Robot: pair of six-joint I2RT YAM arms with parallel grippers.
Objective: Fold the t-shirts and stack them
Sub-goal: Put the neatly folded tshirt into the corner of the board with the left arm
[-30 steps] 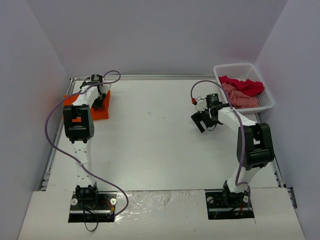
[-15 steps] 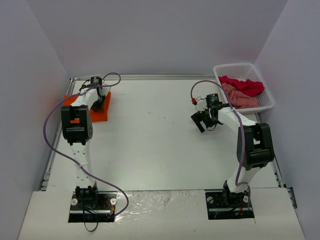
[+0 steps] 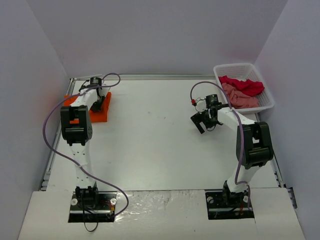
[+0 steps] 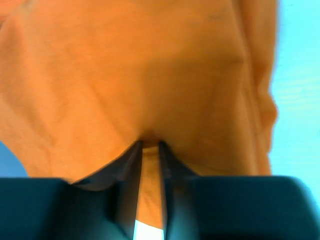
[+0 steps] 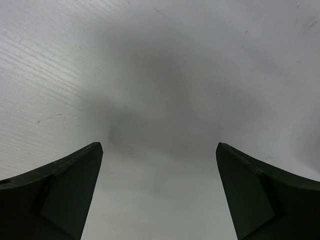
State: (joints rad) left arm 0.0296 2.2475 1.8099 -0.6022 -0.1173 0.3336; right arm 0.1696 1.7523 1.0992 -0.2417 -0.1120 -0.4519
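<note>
Orange t-shirt (image 3: 100,115), bright, folded to a squat block w/ soft creases, lies far left on table (image 3: 150,145). Left gripper (image 4: 150,144) sits on it, jaws narrow, tips at a small pucker in the cloth; can't tell if pinched. Right gripper (image 5: 159,145) is mid-right over bare table, jaws wide, nothing betw. them. Red t-shirt (image 3: 245,85) & pink t-shirt (image 3: 240,98) lie crumpled in white basket (image 3: 240,66), far right.

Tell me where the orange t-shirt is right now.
Top view: the orange t-shirt lies at the table's far-left side, under the left end effector, opposite the white basket at far right.
</note>
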